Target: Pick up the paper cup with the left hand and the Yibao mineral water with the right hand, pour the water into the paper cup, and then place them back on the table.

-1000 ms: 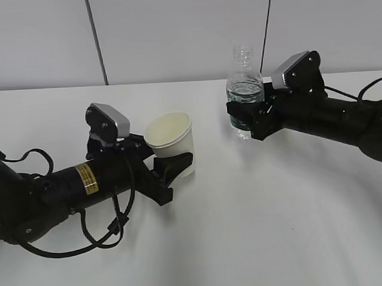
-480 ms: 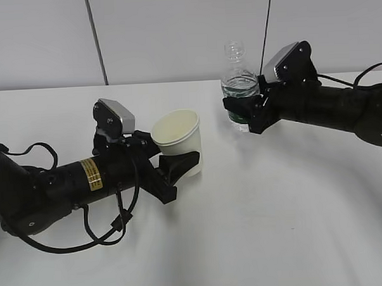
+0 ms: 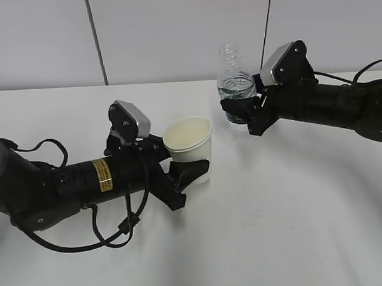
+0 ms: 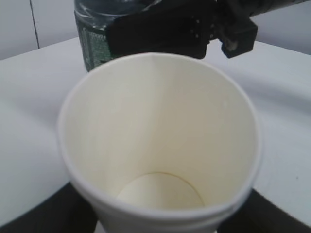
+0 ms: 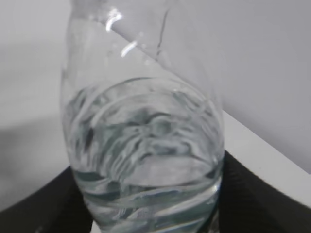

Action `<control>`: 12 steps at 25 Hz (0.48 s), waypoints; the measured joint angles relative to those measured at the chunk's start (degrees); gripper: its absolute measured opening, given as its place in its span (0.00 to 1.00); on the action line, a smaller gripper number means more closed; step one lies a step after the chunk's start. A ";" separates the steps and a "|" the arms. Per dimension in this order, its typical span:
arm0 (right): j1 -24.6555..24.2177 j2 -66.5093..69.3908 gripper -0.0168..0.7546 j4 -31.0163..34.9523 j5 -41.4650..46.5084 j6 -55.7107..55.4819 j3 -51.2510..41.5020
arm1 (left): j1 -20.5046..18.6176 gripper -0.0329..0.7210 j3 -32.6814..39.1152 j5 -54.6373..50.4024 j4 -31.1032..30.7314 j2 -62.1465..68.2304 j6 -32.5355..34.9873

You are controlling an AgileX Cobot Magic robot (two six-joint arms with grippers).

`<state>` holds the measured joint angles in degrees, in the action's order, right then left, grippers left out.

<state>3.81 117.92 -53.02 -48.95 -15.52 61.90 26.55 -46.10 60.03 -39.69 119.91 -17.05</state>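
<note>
Exterior view: both items gripped, near each other over the table (image 3: 295, 208).
Left hand (image 3: 186, 170) clasps light, crushable paper cup (image 3: 190, 146) at mid-wall; right hand (image 3: 245, 112) clamps slick, sloshing Yibao mineral water (image 3: 235, 84) at its label.

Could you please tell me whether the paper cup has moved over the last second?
Yes. The paper cup, held by the left hand, has shifted rightward relative to the wall seam.

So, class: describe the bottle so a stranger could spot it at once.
Start at the white table and follow the right arm to its gripper. The bottle stands upright in its jaws: clear plastic, capless, part-filled, unlike the white cup nearby.
</note>
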 joint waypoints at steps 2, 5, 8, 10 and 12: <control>0.00 0.00 0.64 -0.22 0.00 0.09 0.11 | 0.31 0.59 -0.74 -1.00 -0.50 0.00 0.00; 0.00 0.00 0.64 -0.94 0.00 0.36 1.07 | 0.42 0.59 -1.17 -1.33 -0.84 0.00 0.00; 0.00 0.00 0.64 -3.73 0.00 0.56 2.34 | 0.42 0.59 -1.22 -1.73 -0.86 0.00 0.00; 0.00 0.00 0.64 -5.57 0.00 1.32 2.91 | 0.42 0.59 -1.22 -1.87 -0.91 0.00 0.00; 0.00 0.00 0.64 -6.22 0.00 1.97 3.01 | 0.42 0.59 -1.22 -1.93 -0.91 0.00 0.00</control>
<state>3.81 117.92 -59.23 -48.95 -13.54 64.91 26.97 -47.32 58.11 -40.60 119.91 -17.05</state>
